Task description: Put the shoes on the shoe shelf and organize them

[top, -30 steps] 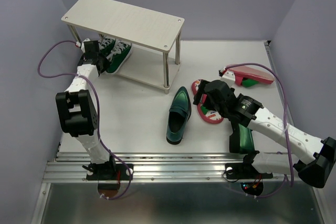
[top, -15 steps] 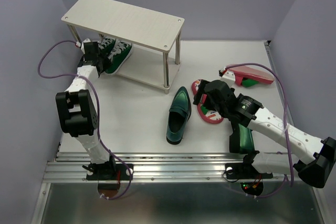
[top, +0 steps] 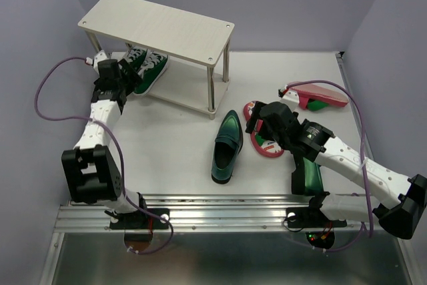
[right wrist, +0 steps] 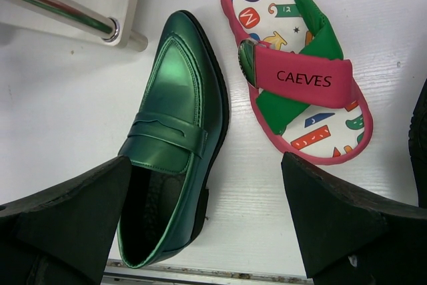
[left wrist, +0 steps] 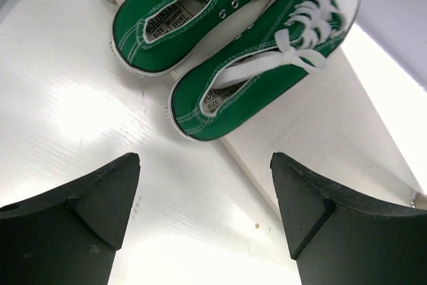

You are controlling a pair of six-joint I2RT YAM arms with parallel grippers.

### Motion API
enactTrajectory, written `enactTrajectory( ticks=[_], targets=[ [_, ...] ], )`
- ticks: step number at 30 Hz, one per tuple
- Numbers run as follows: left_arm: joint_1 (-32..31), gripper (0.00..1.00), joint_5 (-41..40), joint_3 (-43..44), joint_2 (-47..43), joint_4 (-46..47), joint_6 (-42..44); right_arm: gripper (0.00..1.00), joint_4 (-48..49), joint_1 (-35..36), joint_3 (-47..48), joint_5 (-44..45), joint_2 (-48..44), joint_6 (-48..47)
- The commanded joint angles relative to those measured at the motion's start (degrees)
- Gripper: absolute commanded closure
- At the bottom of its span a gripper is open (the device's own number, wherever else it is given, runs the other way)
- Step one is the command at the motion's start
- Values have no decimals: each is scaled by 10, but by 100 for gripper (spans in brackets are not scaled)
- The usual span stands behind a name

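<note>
Left wrist view: the left gripper (left wrist: pixel 205 191) hangs wide and empty at six o'clock of the green canvas sneakers (left wrist: pixel 257 75). They sit paired, toes inward, on the shoe shelf (left wrist: pixel 333 145) lower board, heels overhanging. The right gripper (right wrist: pixel 207 191), jaws wide, hovers still to the right of the green loafer (right wrist: pixel 170 145); a red flip-flop (right wrist: pixel 300 78) lies at three o'clock.

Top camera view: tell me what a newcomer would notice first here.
A pair of green sneakers sits on the lower board of the pale wooden shelf at the far left, with the left gripper open just in front of them. Mid-table, a glossy green loafer lies beside a red flip-flop, the open right gripper hovering by the flip-flop. A second flip-flop lies farther right.
</note>
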Motion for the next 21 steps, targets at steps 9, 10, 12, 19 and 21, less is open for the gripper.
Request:
enactTrajectory(
  ticks=[9,10,12,19,21],
  targets=[
    [-11,8,-31,-107,-284,-55,6,0,-13,-5,-23,54,-36,7],
    [-14,8,-31,-112,-297,-65,9,0,-13,-5,-27,53,-41,7],
    [-37,8,-29,-120,-335,-96,9,0,-18,-13,-40,49,-52,10],
    [-179,9,-64,-142,-409,-165,-34,0,-38,-13,-62,10,-53,30],
    [-205,11,-72,-142,-418,-188,-50,0,-40,-13,-60,-10,-48,21]
  ],
)
